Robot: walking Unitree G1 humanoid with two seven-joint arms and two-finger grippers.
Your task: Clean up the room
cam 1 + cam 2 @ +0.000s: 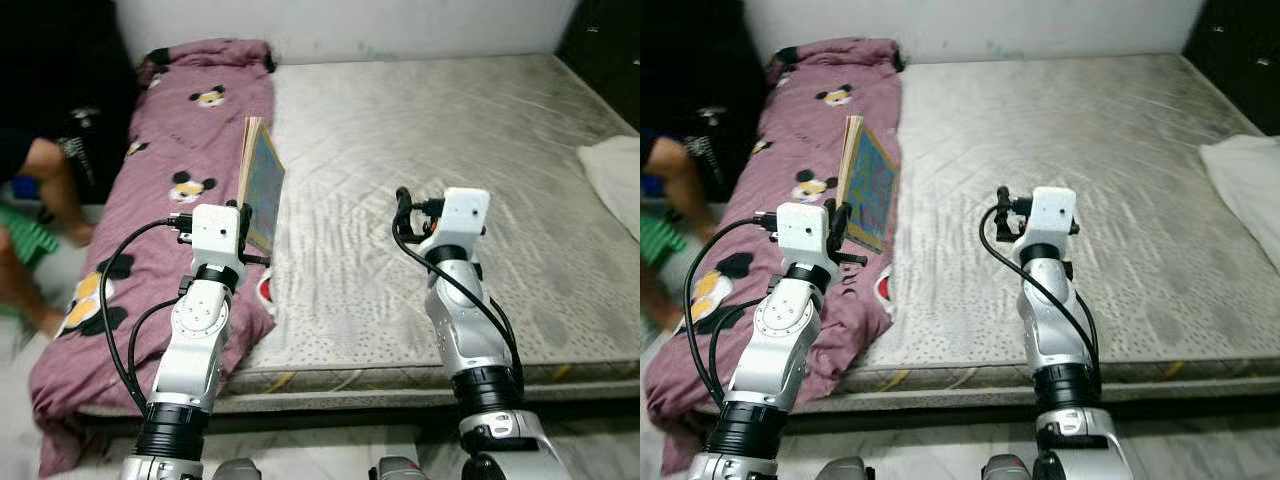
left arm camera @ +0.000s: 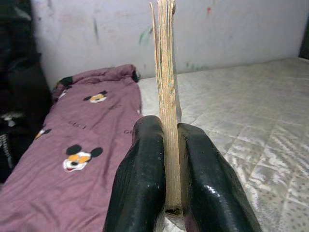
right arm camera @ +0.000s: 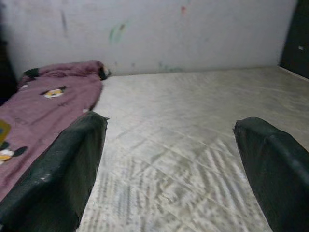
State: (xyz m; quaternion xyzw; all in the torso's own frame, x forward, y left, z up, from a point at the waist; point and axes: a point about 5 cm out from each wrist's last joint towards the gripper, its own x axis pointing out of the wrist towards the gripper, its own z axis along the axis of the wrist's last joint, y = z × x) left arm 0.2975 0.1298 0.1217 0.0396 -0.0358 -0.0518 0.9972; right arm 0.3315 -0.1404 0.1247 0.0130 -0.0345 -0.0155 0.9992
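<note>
while standing at the foot of the bed:
left gripper (image 2: 166, 169): closed on the lower edge of a book, one black finger (image 2: 140, 179) pressed on each side of the pages
book (image 1: 262, 185): held upright on its edge, above the border between blanket and bare mattress, cover with blue-green picture turned to the robot's right
book in left wrist view (image 2: 166, 96): seen edge-on, thin yellowish pages rising straight between the fingers
right gripper (image 3: 169, 164): wide open, holding nothing, hovering over the bare mattress, well apart from the book
right gripper fingers (image 3: 63, 169): spread far to both sides, grey quilted surface visible between them
mattress (image 1: 420, 160): grey, quilted, uncovered, reaching to the wall
blanket (image 1: 165, 210): purple-pink with cartoon mouse prints, lying along the robot's left side of the bed, hanging over the near corner
white cloth (image 1: 615, 180): at the far right edge of the mattress
person's leg (image 1: 50, 185): beside the bed on the left, near the blanket
wall (image 3: 159, 34): pale, with small colour marks
</note>
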